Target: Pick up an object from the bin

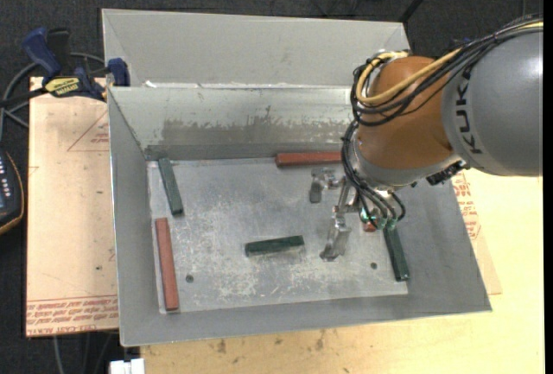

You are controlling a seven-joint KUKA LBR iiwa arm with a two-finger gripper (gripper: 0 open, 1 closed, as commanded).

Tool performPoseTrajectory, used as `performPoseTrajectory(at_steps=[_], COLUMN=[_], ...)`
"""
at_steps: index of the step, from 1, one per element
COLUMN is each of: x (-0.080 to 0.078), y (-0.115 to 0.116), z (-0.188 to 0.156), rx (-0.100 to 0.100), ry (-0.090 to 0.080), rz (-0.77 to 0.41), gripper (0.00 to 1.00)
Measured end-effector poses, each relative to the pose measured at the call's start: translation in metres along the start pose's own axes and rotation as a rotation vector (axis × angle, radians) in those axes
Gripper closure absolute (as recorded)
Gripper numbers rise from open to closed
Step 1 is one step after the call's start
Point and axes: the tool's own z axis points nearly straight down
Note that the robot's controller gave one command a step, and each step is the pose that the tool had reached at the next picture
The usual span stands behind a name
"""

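In the camera view, the two-finger gripper [328, 219] hangs low over the floor of the grey metal bin [130, 217], under the arm's orange wrist cover [402, 117]. Its thin metal fingers [333, 244] stand spread apart, one tip toward the back wall and the other toward the front. Only bare bin floor lies between them, and they pinch nothing.

The short dark green flat bar [274, 247] lies on the floor in the middle of the bin, nearly level across the view. It is the nearest thing to the front fingertip, which stands just right of the bar's right end, apart from it.

Farther right of the bar, beyond the gripper, a second dark green stick [397, 256] lies slanted by the right wall. Behind the bar, a reddish-brown stick [308, 159] lies along the foot of the back wall. To the bar's left, a long reddish-brown strip [167, 264] lies against the left wall. Behind and left of the bar, a third dark green stick [171, 187] lies slanted.
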Motion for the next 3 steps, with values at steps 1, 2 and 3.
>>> performPoseTrajectory(at_steps=[1, 2, 3], x=[0.014, 0.012, 0.013], y=[0.049, 0.049, 0.073], z=[0.086, 0.084, -0.066], rx=[-0.001, -0.002, -0.004], ry=[-0.003, -0.006, -0.017], rz=[0.275, 0.275, 0.228], gripper=[0.0, 1.0, 1.0])
